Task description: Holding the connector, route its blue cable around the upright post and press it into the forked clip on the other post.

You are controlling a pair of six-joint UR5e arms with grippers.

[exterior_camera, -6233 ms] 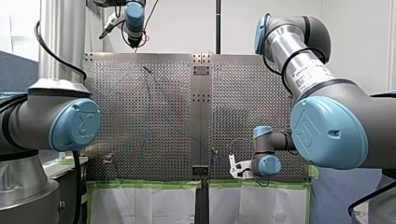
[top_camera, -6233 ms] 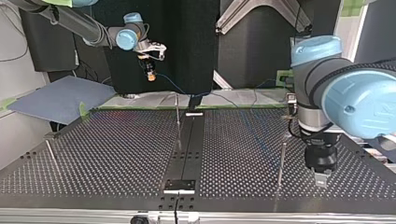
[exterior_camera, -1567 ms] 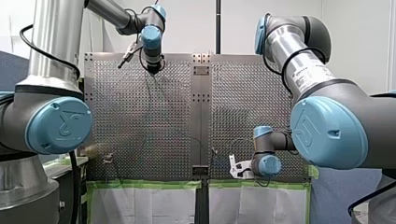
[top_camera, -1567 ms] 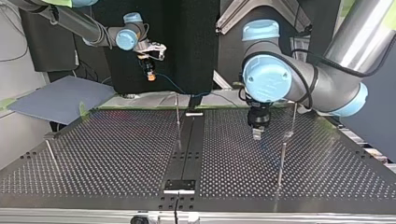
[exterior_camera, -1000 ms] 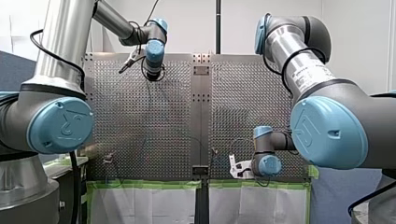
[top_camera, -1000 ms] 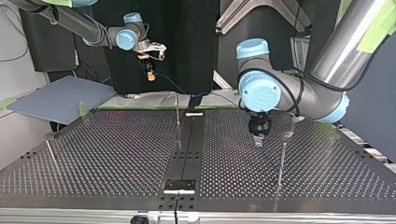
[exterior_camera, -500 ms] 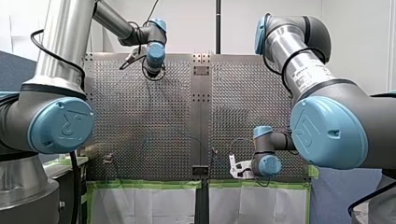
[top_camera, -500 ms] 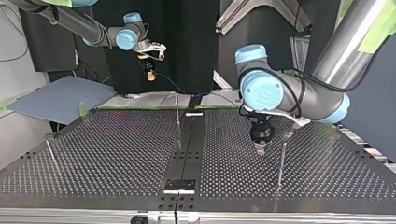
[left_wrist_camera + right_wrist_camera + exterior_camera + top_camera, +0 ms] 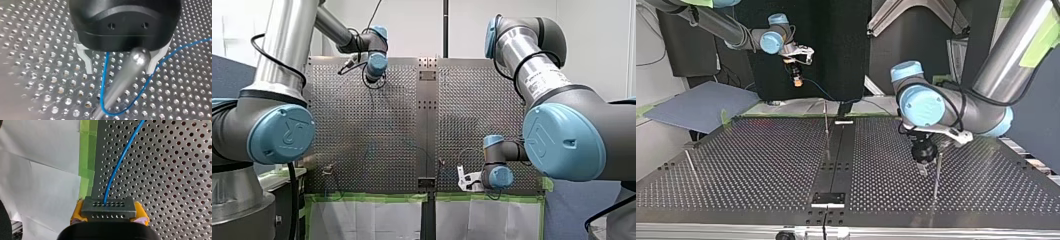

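Observation:
My right gripper (image 9: 109, 212) has its yellow pads shut on the grey connector (image 9: 108, 207), held up behind the table's far edge in the top view. The blue cable (image 9: 119, 163) runs from the connector down onto the perforated table. My left gripper (image 9: 120, 72) is open, low over the table. The upright post's rounded tip (image 9: 139, 56) stands between its pale fingers (image 9: 86, 62). There the blue cable (image 9: 104, 75) loops around the post's foot. In the top view my left gripper (image 9: 923, 169) is just beside that post (image 9: 937, 175).
Another thin post (image 9: 826, 127) stands by the table's middle strip, and a third post (image 9: 692, 167) at the top view's left. Green tape and white paper (image 9: 50, 170) line the table edge under my right gripper. A blue-grey mat (image 9: 701, 105) lies off the table.
My left arm has swung from the right side of the table towards the post at the top view's right and come down over it. My right arm has not moved.

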